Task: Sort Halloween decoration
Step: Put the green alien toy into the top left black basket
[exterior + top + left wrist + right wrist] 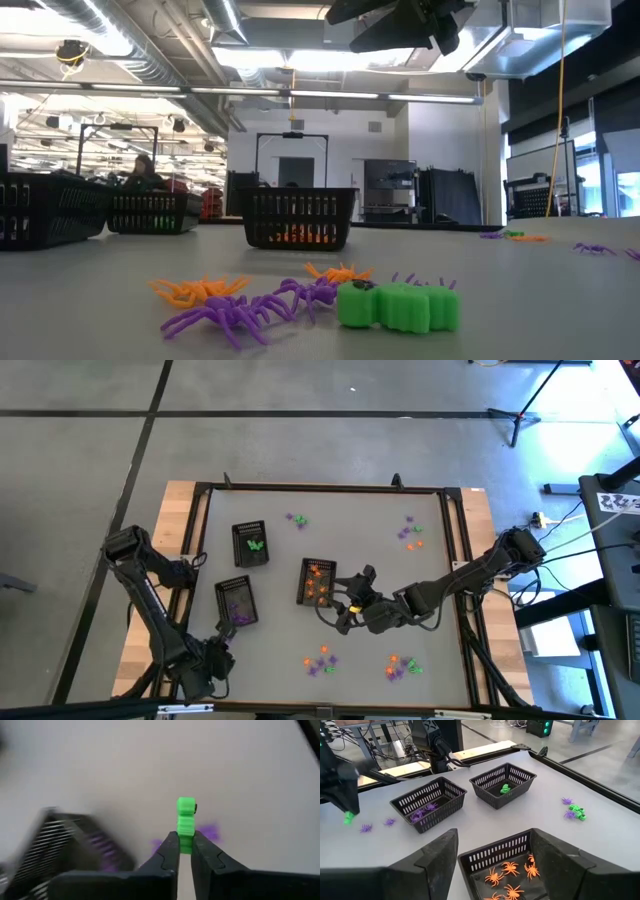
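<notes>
Pinching green trinket (185,822) in left gripper (184,851) jaws

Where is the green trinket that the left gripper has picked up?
The green trinket is pinched in the left gripper, just off the near left corner of the purple tray, above two loose purple spiders.

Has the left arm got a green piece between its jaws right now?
Yes: in the left wrist view the left gripper is shut on a green trinket, whose end sticks out past the tips.
</notes>
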Tool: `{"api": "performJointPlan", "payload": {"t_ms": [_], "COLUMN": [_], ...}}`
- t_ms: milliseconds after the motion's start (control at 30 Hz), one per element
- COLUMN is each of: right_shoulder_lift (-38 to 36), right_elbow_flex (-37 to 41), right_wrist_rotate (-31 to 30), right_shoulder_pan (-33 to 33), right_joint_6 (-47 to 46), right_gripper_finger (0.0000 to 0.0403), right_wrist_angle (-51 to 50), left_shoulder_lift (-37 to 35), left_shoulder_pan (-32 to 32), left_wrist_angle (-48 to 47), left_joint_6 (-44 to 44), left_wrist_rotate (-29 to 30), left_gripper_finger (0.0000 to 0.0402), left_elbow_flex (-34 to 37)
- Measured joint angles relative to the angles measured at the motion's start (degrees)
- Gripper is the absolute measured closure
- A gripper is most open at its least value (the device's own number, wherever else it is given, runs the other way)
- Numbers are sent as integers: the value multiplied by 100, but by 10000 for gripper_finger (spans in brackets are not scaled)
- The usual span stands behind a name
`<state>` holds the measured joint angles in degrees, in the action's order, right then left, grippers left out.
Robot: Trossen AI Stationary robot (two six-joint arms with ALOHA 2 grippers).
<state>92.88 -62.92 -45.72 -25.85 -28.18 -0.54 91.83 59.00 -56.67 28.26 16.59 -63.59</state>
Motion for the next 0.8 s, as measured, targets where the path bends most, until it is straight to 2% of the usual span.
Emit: {"api": "performJointPlan", "payload": {"t_ms": [200,300,400,500,633,733,800], "right_shoulder_lift": [0,0,0,0,0,0,0], "right_elbow_flex": [0,0,0,0,0,0,0], "right_wrist_rotate": [-15,-14,-13,-15,-15,-15,-10], "right_shoulder_pan": [1,1,1,5,51,125,166], "right_joint_6": [0,-1,13,85,117,142,144], "right_gripper_finger": [157,157,157,157,157,157,157], "right_wrist_angle": [2,4,23,60,70,70,73], "left_shoulder_lift": [-151,-741,-1709,-2940,-4424,-5198,-5470], "left_shoulder_pan": [-129,-392,-803,-1438,-2738,-3740,-4405], "left_wrist_angle": [-1591,-1652,-1412,-897,70,432,566], "left_joint_6": [-26,-128,-414,-736,-1268,-1658,-1938], "left_wrist_rotate": [1186,1641,1763,2004,1979,1705,1338], "left_gripper_finger": [394,394,394,395,395,395,395], "left_elbow_flex": [-470,-273,196,768,1586,2095,2199]}}
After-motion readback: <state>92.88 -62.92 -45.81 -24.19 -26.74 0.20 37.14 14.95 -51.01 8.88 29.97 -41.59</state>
